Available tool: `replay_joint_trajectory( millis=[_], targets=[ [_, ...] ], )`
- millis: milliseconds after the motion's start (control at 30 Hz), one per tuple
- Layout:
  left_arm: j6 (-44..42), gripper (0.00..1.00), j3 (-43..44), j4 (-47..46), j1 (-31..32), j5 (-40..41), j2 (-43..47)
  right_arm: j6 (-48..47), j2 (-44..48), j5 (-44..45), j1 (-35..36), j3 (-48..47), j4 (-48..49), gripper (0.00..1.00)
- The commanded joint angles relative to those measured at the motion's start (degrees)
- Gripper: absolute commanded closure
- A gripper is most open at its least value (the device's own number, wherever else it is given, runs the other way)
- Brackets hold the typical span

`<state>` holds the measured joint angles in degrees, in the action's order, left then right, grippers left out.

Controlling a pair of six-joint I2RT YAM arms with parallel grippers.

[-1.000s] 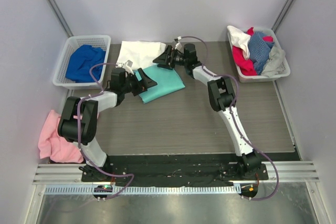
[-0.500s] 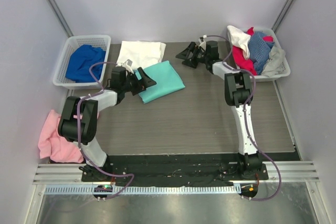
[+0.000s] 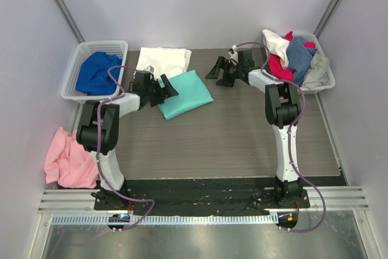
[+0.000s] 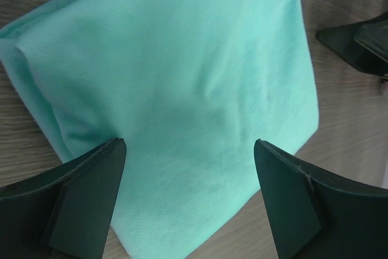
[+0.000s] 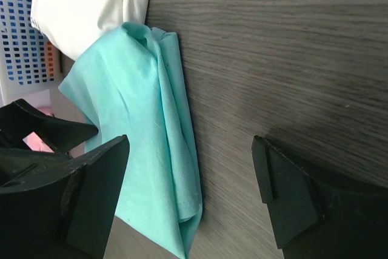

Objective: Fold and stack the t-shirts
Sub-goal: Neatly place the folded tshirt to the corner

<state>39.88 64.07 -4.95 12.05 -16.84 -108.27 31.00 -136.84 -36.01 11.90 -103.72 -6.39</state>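
**T-shirts lie at the back of the bench, both pincers agape and empty**

The mint-green t-shirt lies folded on the bench, towards the back and left of centre. Its far left corner lies just beside or slightly over the white t-shirt, which lies folded behind it.

The left pincer stands wide open over the left part of the green tee. The cloth fills the gap between its fingers, and nothing is gripped. Whether the tips touch the fabric cannot be told.

The right pincer is just as wide open and holds nothing. It hangs over bare wood to the right of the green tee, apart from it.

A royal blue t-shirt sits in the left basket. A heap of red, white, blue-grey and grey tees fills the right basket. A pink cloth lies off the bench's left edge.

No brand, label or writing can be read.

A second ago the right pincer was over the meeting of the white and green tees. It has since swung right, clear of both. The left arm has drawn its elbow in. The green tee lies as it did.
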Motion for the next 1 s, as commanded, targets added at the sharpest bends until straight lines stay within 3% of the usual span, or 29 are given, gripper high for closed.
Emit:
replay_joint_trajectory(
  millis=[0, 233, 367, 733, 967],
  targets=[
    [-2.88, 0.05, 0.36, 6.43, -0.01, 5.32, 3.93, -3.84, 1.13, 1.82, 1.28, 2.38, -7.85, 0.08],
    [-3.31, 0.0, -6.32, 9.42, -0.98, 10.33, 14.81, -6.83, 6.66, 6.21, 2.42, 1.95, -9.77, 0.08],
    [-4.28, 0.0, -5.37, 10.93, -1.15, 11.39, 16.42, -7.89, 9.39, 7.01, 3.92, 0.99, -10.92, 0.08],
    [-5.51, 0.0, -2.64, 12.16, -4.41, 14.03, 9.4, -14.56, 14.05, 9.47, 15.08, -6.31, -17.25, 0.07],
    [-4.64, 0.0, -1.67, 9.61, -4.76, 13.85, 4.04, -14.3, 8.88, 7.18, 17.1, -6.41, -14.98, 0.07]
  ],
)
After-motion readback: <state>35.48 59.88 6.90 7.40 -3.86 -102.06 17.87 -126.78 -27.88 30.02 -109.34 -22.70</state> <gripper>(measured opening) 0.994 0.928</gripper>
